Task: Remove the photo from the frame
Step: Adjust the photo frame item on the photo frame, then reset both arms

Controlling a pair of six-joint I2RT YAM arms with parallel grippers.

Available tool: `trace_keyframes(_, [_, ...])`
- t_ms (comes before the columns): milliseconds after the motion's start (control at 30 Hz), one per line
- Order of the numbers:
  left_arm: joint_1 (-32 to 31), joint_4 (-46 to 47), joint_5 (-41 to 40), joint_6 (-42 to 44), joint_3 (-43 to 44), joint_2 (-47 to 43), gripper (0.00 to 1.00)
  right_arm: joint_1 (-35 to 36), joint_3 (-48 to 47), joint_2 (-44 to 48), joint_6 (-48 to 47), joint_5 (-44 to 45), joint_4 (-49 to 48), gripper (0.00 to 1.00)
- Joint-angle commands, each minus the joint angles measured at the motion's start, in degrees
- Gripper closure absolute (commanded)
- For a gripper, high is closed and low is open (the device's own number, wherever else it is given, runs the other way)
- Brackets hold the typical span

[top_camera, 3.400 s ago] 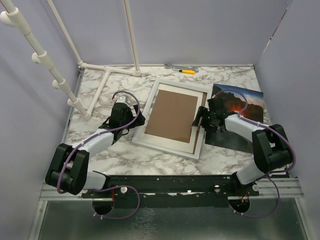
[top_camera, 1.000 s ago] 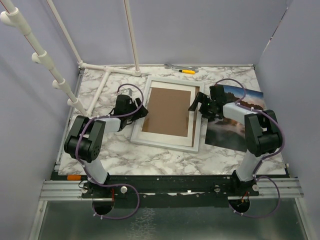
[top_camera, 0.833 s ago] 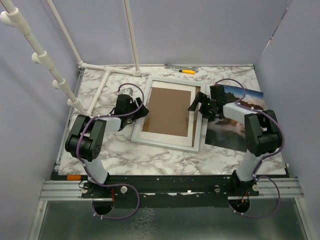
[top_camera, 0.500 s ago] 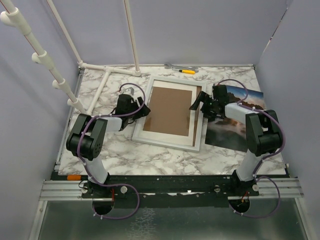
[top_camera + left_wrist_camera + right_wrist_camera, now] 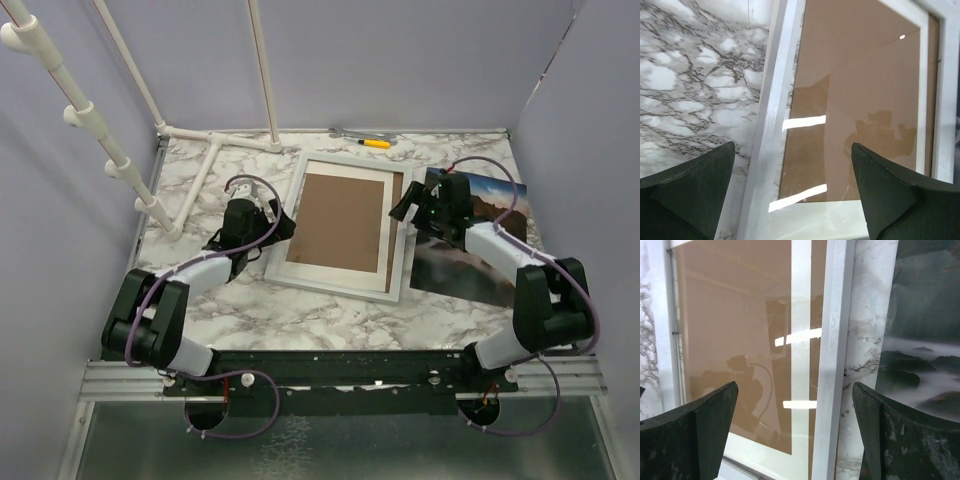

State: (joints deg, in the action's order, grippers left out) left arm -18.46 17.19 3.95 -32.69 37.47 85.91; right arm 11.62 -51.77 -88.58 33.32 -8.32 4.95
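Both pincers gape empty, left gripper (image 5: pixel 276 228) at nine and right gripper (image 5: pixel 406 208) at three o'clock of the large white picture frame (image 5: pixel 338 282), where the thin glossy landscape photo (image 5: pixel 462 270) lies flat on the marble table (image 5: pixel 330 312), likely light, floppy, best edge-pinched.

The frame (image 5: pixel 340 220) lies flat on the table (image 5: pixel 250 310), near its middle. The photo (image 5: pixel 460 275) lies just beside it at 3 o'clock, a hand tool (image 5: pixel 375 143) at 12, a pipe stand (image 5: pixel 215 150) at 10.
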Motion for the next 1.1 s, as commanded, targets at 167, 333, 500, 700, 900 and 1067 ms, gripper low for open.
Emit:
trace_keyframes(167, [-0.46, 1.99, -10.11, 1.75, -7.47, -19.4, 0.01, 0.16, 15.72, 21.05, -4.9, 7.3, -19.48, 0.01])
trace_keyframes(333, [-1.35, 6.75, -13.99, 1.16, -12.05, -27.63, 0.01, 0.16, 30.95, 33.75, -8.19, 12.98, -39.62, 0.0])
trace_keyframes(500, [-2.06, 14.09, -18.32, 0.66, -17.29, -31.82, 0.01, 0.16, 37.33, 42.68, -9.48, 17.6, -43.87, 0.0])
trace_keyframes(700, [-2.2, 20.34, -22.79, 3.6, -21.9, -35.3, 0.01, 0.16, 34.82, 48.39, -18.32, 23.17, -33.88, 0.0])
trace_keyframes(900, [-2.2, 21.37, -29.74, 7.47, -22.5, -34.99, 0.01, 0.16, 36.61, 49.0, -27.79, 24.86, -38.49, 0.0])
trace_keyframes(1067, [-2.2, 27.57, -32.16, 11.4, -23.13, -30.0, 0.01, -0.2, 38.2, 41.97, -31.84, 29.07, -46.35, 0.0])
